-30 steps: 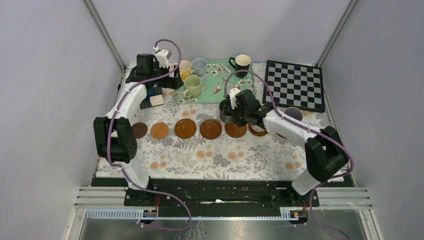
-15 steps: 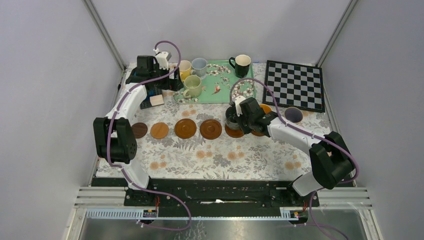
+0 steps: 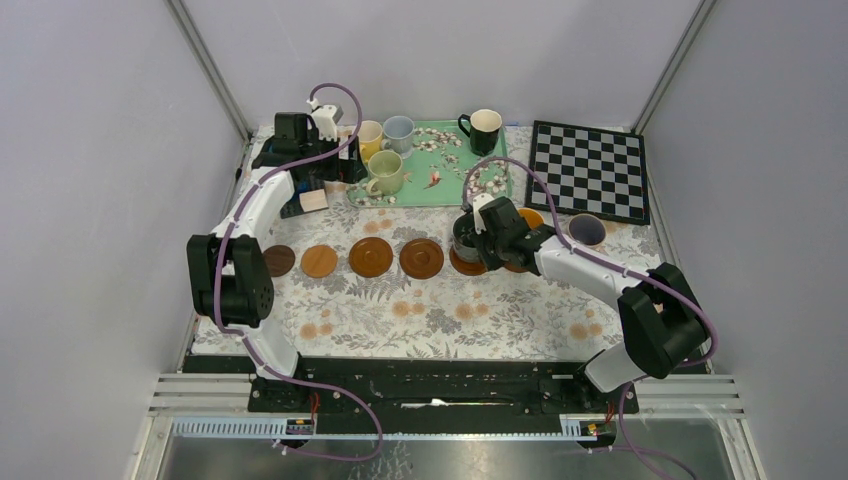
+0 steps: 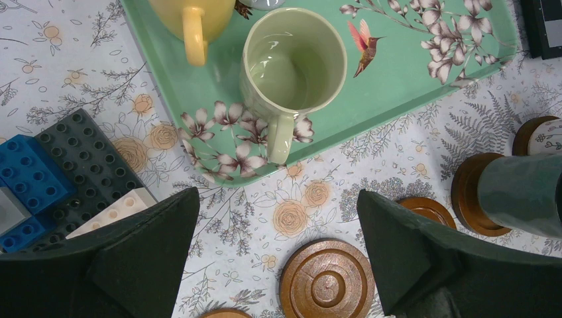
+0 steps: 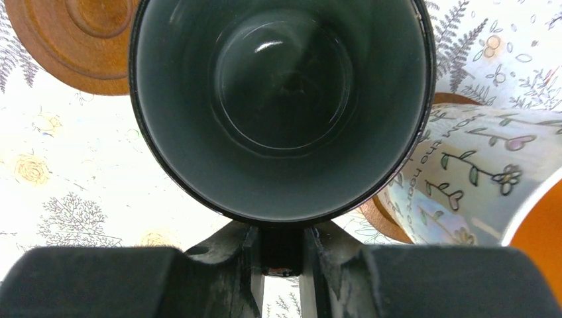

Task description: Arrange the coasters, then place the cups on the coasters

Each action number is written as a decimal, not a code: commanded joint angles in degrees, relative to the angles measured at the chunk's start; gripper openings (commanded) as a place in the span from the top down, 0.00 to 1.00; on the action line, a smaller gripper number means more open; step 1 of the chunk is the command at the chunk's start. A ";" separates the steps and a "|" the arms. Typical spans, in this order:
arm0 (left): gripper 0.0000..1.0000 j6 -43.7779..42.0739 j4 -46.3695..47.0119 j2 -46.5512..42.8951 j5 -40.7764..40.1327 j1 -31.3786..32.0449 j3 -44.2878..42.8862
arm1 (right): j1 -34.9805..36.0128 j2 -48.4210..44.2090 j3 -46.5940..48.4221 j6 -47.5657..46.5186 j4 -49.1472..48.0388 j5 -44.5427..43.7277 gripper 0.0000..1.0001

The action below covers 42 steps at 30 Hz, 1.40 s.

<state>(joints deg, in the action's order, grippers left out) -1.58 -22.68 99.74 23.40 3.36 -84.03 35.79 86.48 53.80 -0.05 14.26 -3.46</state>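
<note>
While the left gripper [image 4: 277, 197] hangs spread wide over the near corner of the green tray [image 4: 411, 93], with the pale green mug [image 4: 295, 66] just below it and toy blocks [image 4: 40, 179] off to its left, nothing on that side has budged. Four bare coasters [image 3: 371, 257] wait in the row with open table in front.

Now the action! The right gripper [image 5: 281, 255], pinched tight on the handle of the dark green mug [image 3: 466, 238], has swung the mug forward and lowered it over the fifth coaster [image 4: 467, 205]. It looks seated, though I can't confirm contact. By my count that's the second cup placed.

It's tight on the right: the floral mug [image 5: 477, 172] stands just beside, almost touching. Releasing and backing out toward the near edge looks the safest exit.
</note>
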 commanded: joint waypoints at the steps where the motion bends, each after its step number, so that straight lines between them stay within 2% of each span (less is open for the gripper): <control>1: 0.01 0.27 2.11 -2.63 0.72 -0.02 0.09 | 1.02 -0.96 -0.71 1.70 -3.88 0.17 0.92; 4: 0.01 0.32 2.11 -2.54 0.69 -0.02 0.18 | 1.33 -0.54 -0.95 1.68 -4.04 -0.45 0.90; 7: 0.01 0.59 2.15 -2.38 0.78 -0.02 0.29 | 1.51 -0.16 -1.25 1.85 -4.62 -1.18 0.74; 14: 0.01 0.24 2.01 -2.65 1.30 -0.02 1.25 | 1.76 0.71 -1.06 1.95 -4.25 -2.69 0.60; 21: 0.01 -6.13 -3.28 -3.16 1.95 0.07 0.99 | 1.90 -2.24 0.26 1.24 0.67 0.83 0.26; 26: 0.01 -7.99 -6.39 -0.21 1.85 1.10 -1.26 | 1.84 -5.47 1.75 0.35 2.45 6.42 0.08; 32: 0.01 -7.43 -6.42 6.60 1.04 3.46 -7.21 | 1.91 -6.83 6.52 -1.21 2.66 7.75 0.01; 37: 0.01 -6.46 -6.33 12.79 0.44 4.76 -12.24 | 1.74 -5.88 13.01 -0.65 2.87 4.75 0.00; 42: 0.05 -6.25 -7.18 15.72 1.05 7.01 -13.04 | -0.81 -3.65 19.48 3.17 2.73 2.37 0.00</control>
<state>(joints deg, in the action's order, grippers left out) -7.90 -30.04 114.76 23.75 8.86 -94.28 36.88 81.76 67.31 0.14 17.52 1.19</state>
